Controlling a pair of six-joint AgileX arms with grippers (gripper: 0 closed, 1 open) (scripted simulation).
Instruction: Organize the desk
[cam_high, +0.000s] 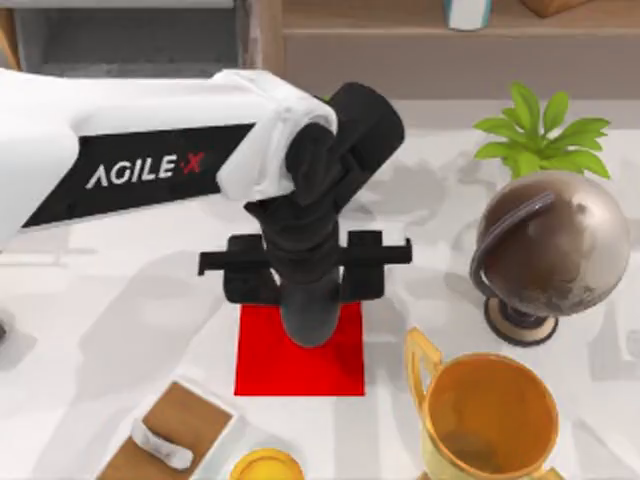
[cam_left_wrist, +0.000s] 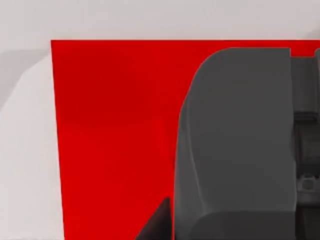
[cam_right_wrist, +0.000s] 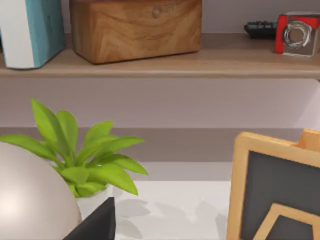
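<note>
The desk (cam_high: 120, 290) is the white tabletop spreading under everything, its long axis running left to right across the top view, its edges cut off on all sides but the far one. Nearest, a gold cup (cam_high: 487, 415), a yellow round thing (cam_high: 265, 467) and a wooden tray (cam_high: 185, 425) are cropped. At the middle the left gripper (cam_high: 312, 330) points straight down over the red mat (cam_high: 298, 365); whether it is clenched or released I cannot tell, its fingertips being hidden. Beyond stand a globe (cam_high: 555, 245), a green plant (cam_high: 540, 135), and the shelf (cam_right_wrist: 160, 62).
</note>
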